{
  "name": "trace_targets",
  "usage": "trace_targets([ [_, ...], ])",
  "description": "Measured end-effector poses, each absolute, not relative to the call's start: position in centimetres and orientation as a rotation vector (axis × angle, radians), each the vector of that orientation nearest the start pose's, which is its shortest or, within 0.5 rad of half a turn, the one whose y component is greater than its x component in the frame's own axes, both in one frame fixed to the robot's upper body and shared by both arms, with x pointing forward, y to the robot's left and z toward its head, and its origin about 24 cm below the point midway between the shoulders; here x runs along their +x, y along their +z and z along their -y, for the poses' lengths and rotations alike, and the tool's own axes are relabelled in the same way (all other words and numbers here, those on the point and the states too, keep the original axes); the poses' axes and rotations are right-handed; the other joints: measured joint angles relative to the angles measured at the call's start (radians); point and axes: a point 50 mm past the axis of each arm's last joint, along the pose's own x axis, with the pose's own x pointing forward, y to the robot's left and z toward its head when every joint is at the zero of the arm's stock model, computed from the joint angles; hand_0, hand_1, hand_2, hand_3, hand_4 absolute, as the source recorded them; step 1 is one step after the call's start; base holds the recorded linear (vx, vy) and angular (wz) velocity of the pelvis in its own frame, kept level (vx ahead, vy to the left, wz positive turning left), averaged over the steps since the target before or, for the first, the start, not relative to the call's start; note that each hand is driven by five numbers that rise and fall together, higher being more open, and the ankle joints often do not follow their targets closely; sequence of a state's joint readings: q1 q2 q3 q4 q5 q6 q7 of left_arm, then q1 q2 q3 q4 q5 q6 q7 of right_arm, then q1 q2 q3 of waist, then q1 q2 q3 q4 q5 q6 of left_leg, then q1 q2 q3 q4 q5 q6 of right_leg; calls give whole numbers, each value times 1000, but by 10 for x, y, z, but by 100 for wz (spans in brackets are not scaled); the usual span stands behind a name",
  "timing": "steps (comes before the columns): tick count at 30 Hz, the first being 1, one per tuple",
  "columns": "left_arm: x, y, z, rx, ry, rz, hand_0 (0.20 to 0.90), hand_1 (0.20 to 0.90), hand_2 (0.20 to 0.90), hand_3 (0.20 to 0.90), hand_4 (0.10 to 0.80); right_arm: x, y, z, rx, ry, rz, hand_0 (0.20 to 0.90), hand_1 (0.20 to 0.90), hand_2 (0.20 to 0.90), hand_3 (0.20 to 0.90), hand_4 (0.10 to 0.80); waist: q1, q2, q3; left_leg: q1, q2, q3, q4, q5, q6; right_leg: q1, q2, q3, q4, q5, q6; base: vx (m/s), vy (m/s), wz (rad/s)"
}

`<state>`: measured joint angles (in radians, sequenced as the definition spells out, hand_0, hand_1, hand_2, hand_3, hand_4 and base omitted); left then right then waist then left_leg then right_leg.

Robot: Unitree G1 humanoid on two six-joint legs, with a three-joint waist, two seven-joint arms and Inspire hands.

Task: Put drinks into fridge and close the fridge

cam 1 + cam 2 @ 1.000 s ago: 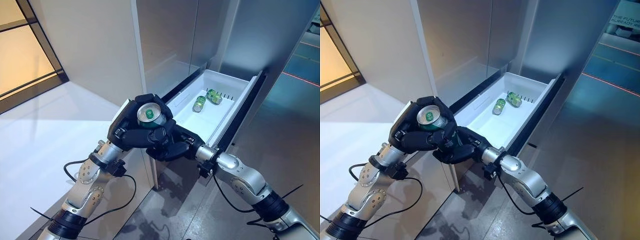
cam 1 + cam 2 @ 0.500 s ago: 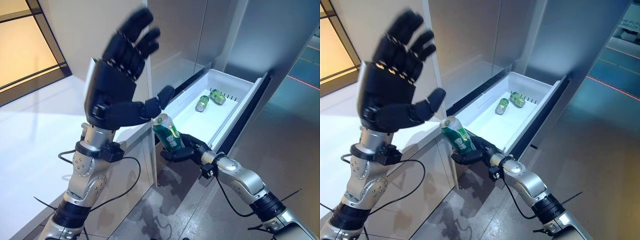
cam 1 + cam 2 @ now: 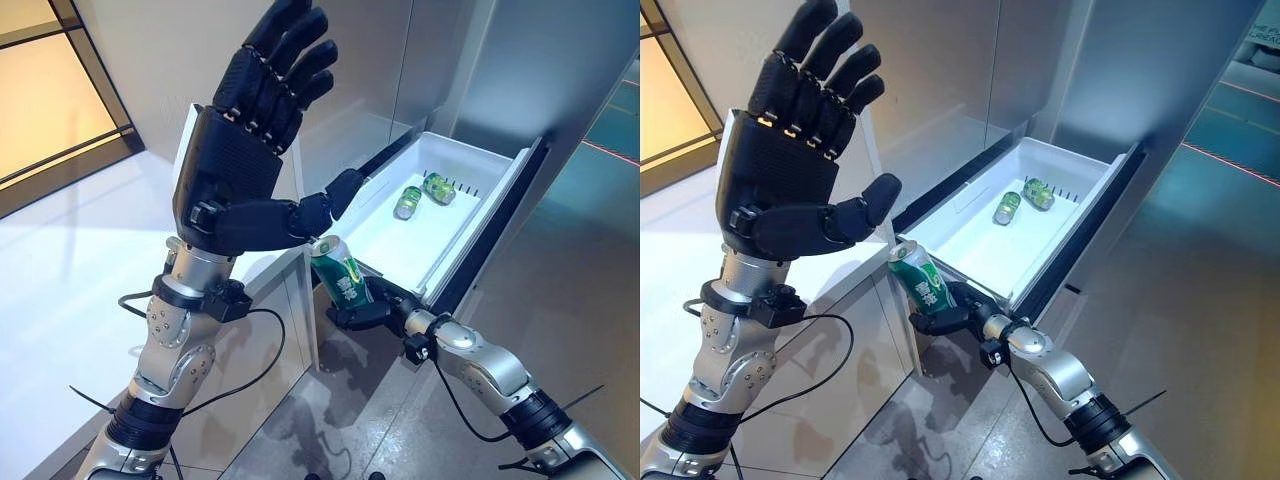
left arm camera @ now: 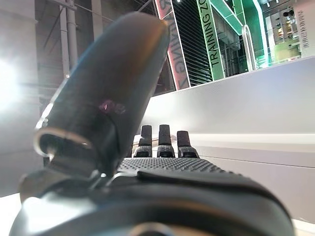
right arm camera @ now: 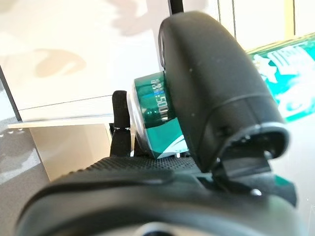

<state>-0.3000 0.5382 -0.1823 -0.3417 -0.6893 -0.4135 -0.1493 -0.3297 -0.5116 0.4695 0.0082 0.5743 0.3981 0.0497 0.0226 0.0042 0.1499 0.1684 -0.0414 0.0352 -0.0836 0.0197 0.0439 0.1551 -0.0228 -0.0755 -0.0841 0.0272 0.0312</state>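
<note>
My right hand is shut on a green can and holds it tilted just in front of the open white fridge drawer; the can also shows in the right wrist view under the thumb. Green cans lie at the far end of the drawer. My left hand is raised high and open, fingers straight and empty, left of the drawer; it also shows in the left wrist view.
The grey fridge body rises behind the drawer. A white counter lies at the left. The floor at the right is grey tile.
The left hand has let go of the can and risen, open. The right hand now holds the can alone and has lowered it slightly toward the drawer's front.
</note>
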Motion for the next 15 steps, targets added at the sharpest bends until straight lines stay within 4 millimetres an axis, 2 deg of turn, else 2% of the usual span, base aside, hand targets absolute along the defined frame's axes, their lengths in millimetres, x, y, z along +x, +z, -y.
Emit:
trace_targets([
  [7, 247, 218, -154, -150, -543, 851, 900, 900, 900, 900, 800, 292, 74, 135, -107, 412, -225, 300, 300, 300, 200, 100, 2, 1, 1, -1, 0, 0, 0, 0, 0, 0, 0, 0, 0, 0, 0, 0, 0, 0],
  [11, 247, 212, -157, -133, -516, 820, 900, 900, 900, 900, 800, 300, 98, 156, -148, 290, -98, 300, 300, 300, 200, 100, 4, 4, 3, -2, -1, -4, 0, 0, 0, 0, 0, -3, 0, 0, 1, 15, 4, 1],
  [15, 255, 192, -163, -155, -459, 695, 900, 900, 900, 900, 800, 307, 123, 183, -176, 150, 21, 300, 300, 300, 200, 100, 5, 8, 5, -4, -1, -10, 0, 1, -1, 1, 0, -6, 0, -1, 1, 23, 3, 4],
])
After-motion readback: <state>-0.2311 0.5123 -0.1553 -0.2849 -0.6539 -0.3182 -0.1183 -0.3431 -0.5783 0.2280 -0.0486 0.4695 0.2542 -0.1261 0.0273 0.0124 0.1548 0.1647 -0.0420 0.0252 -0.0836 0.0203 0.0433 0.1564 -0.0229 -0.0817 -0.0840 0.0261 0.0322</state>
